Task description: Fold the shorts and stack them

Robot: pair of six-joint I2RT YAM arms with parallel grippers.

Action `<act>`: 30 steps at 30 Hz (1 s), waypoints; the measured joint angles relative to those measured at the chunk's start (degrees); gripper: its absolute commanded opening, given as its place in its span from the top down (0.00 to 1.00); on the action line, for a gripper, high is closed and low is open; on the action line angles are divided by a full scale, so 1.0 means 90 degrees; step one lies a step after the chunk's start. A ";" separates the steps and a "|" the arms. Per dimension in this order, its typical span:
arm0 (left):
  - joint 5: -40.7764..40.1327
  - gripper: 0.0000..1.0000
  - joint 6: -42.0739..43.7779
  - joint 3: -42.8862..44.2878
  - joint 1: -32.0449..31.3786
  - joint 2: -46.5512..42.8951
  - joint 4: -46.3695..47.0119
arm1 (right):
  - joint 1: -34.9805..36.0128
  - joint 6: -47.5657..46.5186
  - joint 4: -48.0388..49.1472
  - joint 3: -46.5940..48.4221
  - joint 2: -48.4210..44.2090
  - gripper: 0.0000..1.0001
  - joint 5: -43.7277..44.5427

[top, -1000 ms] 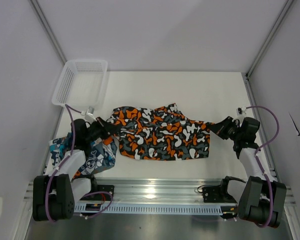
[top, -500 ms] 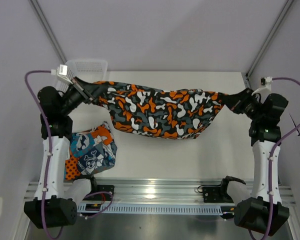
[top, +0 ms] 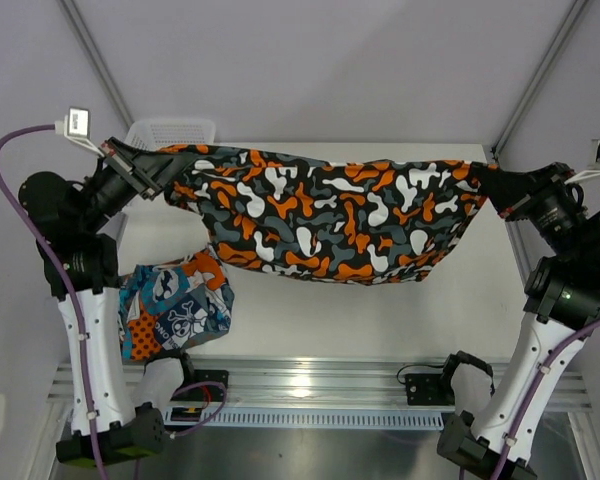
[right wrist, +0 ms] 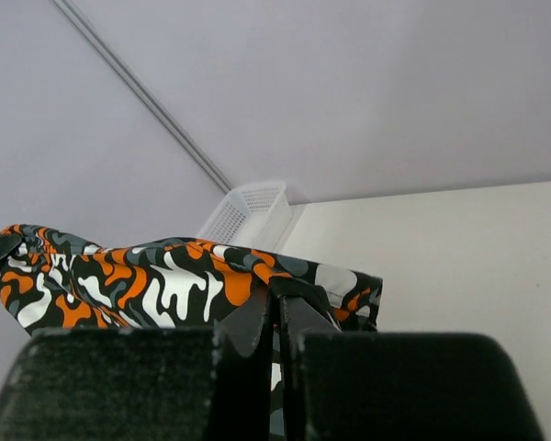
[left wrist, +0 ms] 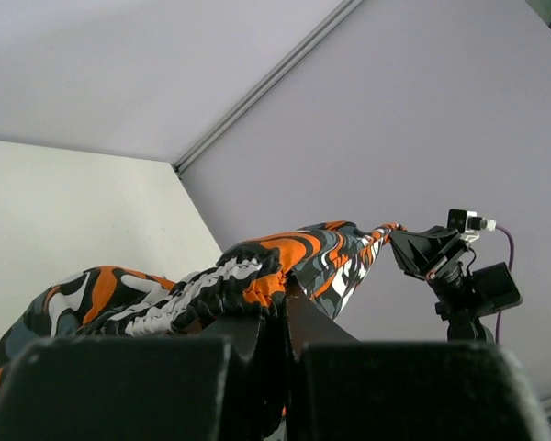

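Camouflage shorts (top: 320,225) in orange, black, white and grey, held in the air and stretched wide between two robot arms, the cloth sagging in the middle above the table (top: 400,320); the left gripper (top: 158,172) is clamped on the left end, its fingers pressed together around a gathered, elastic-looking edge in the left wrist view; the right gripper (top: 497,190) is pinched tight on the opposite end, with fabric caught between its fingers; the second pair, patchwork shorts (top: 175,308) in teal-blue, orange and white with skulls, lies crumpled on the table beside the left arm; a white mesh basket (top: 175,130) sits at the table's far left corner, partly hidden behind the left gripper and the cloth.
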 measured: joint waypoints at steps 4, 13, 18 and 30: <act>-0.0170 1.00 0.0010 -0.0226 0.0078 -0.0517 -0.0362 | -0.0070 0.0002 -0.0401 -0.0061 -0.0413 1.00 0.0107; -0.0413 1.00 0.0478 -0.0981 -0.0015 -0.0352 -0.0962 | 0.0027 -0.0974 -0.2161 0.0294 0.0372 1.00 0.0129; -0.0855 0.96 0.0580 -0.1668 -0.0646 0.1367 -0.0872 | 0.0641 -0.0979 -0.2152 -0.0233 0.2208 0.93 0.0189; -0.2504 0.01 0.1421 -0.0313 -0.1372 0.4221 -0.1498 | 0.1421 -0.1299 -0.2132 0.0500 0.5005 0.12 0.2764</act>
